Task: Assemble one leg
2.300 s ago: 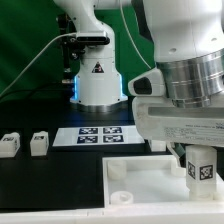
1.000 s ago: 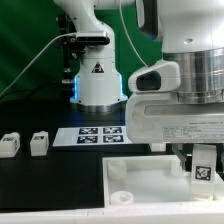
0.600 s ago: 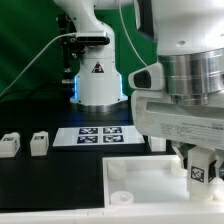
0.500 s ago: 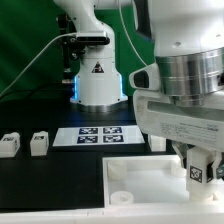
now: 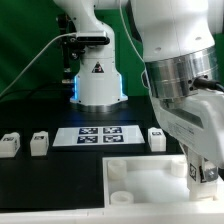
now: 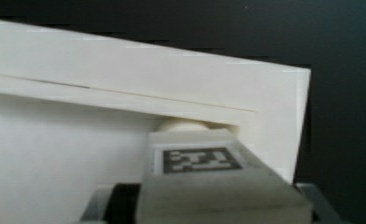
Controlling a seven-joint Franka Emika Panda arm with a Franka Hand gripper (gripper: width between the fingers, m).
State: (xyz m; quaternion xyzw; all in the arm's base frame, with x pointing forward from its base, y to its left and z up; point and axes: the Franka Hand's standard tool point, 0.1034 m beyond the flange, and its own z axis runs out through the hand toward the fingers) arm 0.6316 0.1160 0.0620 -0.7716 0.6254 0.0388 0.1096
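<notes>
My gripper (image 5: 204,166) is shut on a leg (image 5: 203,173), a small white block with a black-and-white tag. It holds the leg upright at the corner of the large flat white panel (image 5: 150,178) on the exterior view's right. In the wrist view the leg (image 6: 199,163) sits between my fingers (image 6: 119,204), its tip at a round corner fitting (image 6: 192,127) of the panel (image 6: 73,120). I cannot tell whether the tip is seated. Three more legs stand on the table, two at the exterior view's left (image 5: 10,145) (image 5: 38,143) and one beside the marker board (image 5: 156,138).
The marker board (image 5: 97,135) lies behind the panel. The arm's white base (image 5: 98,80) stands further back, with a cable to its left. A raised corner fitting (image 5: 119,172) shows on the panel's left side. The table is black.
My hand has turned about the leg and now looks tilted. The leg stays at the panel's right corner. The leg beside the marker board has come into view.
</notes>
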